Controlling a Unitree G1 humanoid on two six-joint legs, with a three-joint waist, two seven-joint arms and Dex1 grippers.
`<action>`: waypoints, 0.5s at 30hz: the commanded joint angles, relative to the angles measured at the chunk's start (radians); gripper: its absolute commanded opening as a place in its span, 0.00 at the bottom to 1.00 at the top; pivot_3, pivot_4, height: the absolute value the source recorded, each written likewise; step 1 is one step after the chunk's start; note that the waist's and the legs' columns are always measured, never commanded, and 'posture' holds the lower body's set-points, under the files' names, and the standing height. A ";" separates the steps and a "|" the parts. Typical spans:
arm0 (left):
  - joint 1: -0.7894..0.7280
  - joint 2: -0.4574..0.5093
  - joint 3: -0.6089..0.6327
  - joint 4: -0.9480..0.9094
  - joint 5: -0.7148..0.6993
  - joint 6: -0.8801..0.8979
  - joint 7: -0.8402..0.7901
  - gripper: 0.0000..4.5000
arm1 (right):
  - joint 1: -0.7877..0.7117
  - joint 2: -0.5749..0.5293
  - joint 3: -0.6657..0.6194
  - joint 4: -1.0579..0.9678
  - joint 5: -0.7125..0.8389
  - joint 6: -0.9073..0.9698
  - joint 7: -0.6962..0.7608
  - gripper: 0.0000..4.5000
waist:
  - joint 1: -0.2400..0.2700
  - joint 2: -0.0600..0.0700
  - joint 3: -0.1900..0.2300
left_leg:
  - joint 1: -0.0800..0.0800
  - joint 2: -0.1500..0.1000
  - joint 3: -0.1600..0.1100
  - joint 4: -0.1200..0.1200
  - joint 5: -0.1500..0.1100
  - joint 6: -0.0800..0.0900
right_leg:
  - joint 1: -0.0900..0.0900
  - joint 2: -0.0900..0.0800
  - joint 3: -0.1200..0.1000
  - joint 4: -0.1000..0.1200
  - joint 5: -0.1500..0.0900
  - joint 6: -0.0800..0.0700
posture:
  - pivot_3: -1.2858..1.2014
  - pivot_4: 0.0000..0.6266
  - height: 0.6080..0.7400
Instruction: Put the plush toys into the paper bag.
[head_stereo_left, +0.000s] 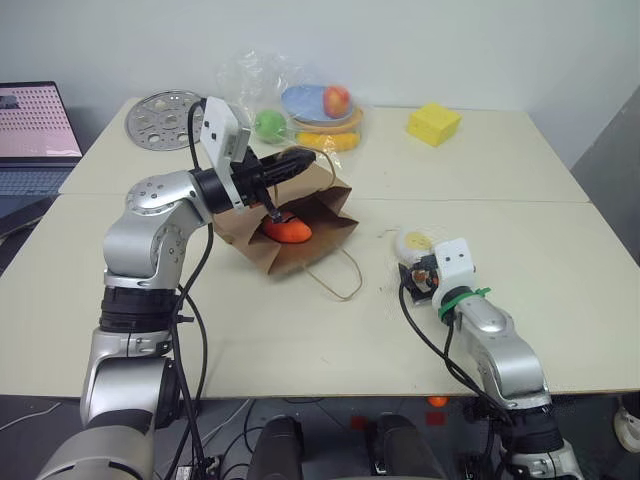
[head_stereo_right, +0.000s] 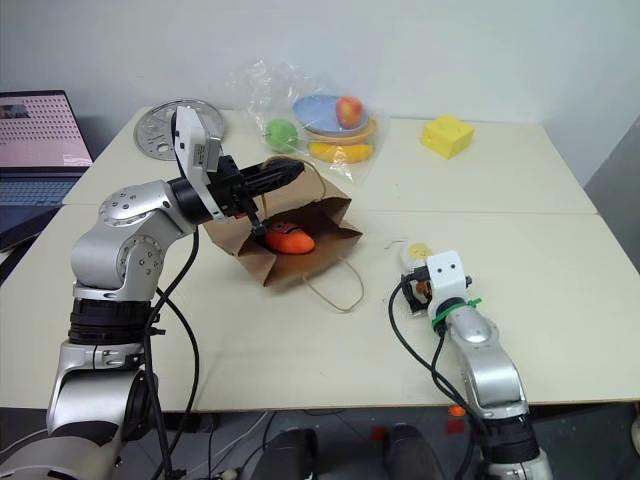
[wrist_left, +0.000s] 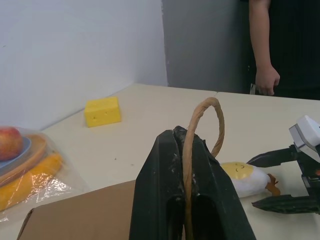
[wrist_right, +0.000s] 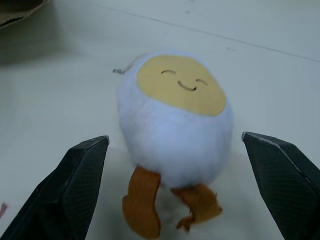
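Note:
The brown paper bag (head_stereo_left: 248, 232) lies tilted on the table with its mouth held up and facing the right arm. My left gripper (head_stereo_left: 305, 160) is shut on its upper loop handle (wrist_left: 205, 117), while the other handle (head_stereo_left: 338, 277) trails on the table. The orange carrot plush (head_stereo_left: 287, 230) rests inside the bag. On the table to the bag's right lies the white egg plush (wrist_right: 175, 125), with its yellow smiling face and brown feet. My right gripper (wrist_right: 175, 137) is open and level, one finger on each side of the egg and apart from it.
A yellow sponge block (head_stereo_left: 433, 123) sits at the back right. A clear bag of plastic fruit on plates (head_stereo_left: 310, 110) and a round metal tray (head_stereo_left: 163, 118) stand at the back. A laptop (head_stereo_left: 35, 135) is at the far left. A person (wrist_left: 272, 45) stands beyond the table.

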 joint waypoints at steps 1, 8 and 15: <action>-0.023 0.001 0.007 -0.026 -0.005 -0.007 0.000 0.00 | -0.037 -0.003 -0.026 0.025 0.011 -0.073 0.006 0.91 | 0.000 0.000 0.000 | 0.000 0.000 0.000 0.000 0.000 0.000 | 0.000 0.000 0.000 0.000 0.000 0.000 | 0.52 0.24 1.00; -0.020 0.007 0.009 -0.031 -0.004 -0.004 0.003 0.00 | -0.042 -0.014 -0.032 0.058 0.032 -0.099 0.035 0.36 | 0.000 0.000 0.000 | 0.000 0.000 0.000 0.000 0.000 0.000 | 0.000 0.000 0.000 0.000 0.000 0.000 | 0.52 0.24 1.00; -0.015 0.012 0.012 -0.036 -0.005 -0.002 0.004 0.00 | -0.066 -0.090 -0.023 -0.063 0.156 -0.040 0.215 0.00 | 0.000 0.000 0.000 | 0.000 0.000 0.000 0.000 0.000 0.000 | 0.000 0.000 0.000 0.000 0.000 0.000 | 0.52 0.24 1.00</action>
